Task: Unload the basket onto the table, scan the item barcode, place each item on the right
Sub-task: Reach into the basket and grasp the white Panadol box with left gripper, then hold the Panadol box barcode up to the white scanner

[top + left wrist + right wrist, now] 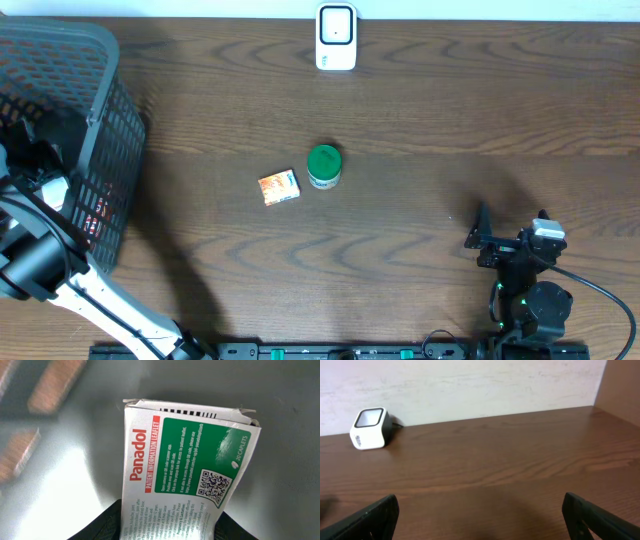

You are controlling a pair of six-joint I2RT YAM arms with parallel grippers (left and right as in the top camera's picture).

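In the left wrist view a white, green and red Panadol box [185, 465] fills the middle, QR code and printed text facing the camera. My left gripper [167, 522] is shut on its lower end, one black finger [102, 525] pressed against each side. In the overhead view this gripper is down inside the grey basket [100, 120] and partly visible. The white scanner [336, 37] stands at the table's far edge and also shows in the right wrist view [369, 428]. My right gripper [480, 515] is open near the front right [510, 228] with nothing between its fingers.
A green-lidded jar [323, 166] and a small orange box [279, 187] lie mid-table. The basket takes up the left side, with the left arm [40, 255] reaching into it. The brown table shows blurred through the basket's slots.
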